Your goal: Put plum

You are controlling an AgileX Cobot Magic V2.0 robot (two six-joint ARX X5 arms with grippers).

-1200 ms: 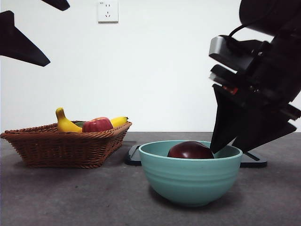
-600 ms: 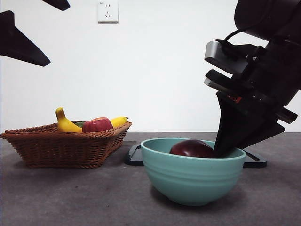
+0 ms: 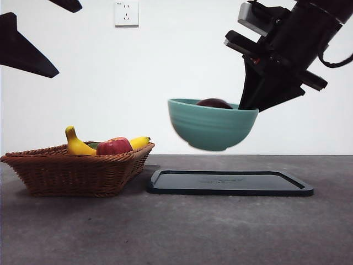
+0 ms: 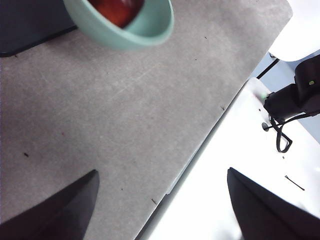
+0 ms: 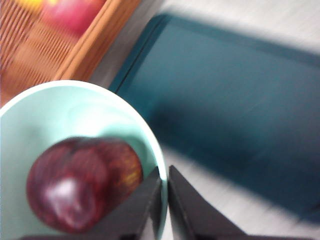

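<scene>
Carrying the load is your step now, so think table [image 3: 83, 232] first: it lies well below, grey and bare in front. Next the tray [image 3: 229, 182], flat and dark, sits under the lifted bowl [image 3: 212, 124]; judging by that, it looks like the drop spot, so aim for its middle. The basket [image 3: 71, 171] with banana [image 3: 74, 144] and apple [image 3: 114, 146] stands beside the tray, keep wide of it. Your right gripper [image 5: 164, 200] is clenched on the bowl's rim, one jaw inside, one outside, a thin one-sided pinch. The bowl hangs slightly tilted; keep it steady and go slow, or it may tip. The plum [image 5: 82, 182] rides loose inside, near the jaws. Your left gripper [image 4: 160, 210] waits spread apart, holding nothing.
</scene>
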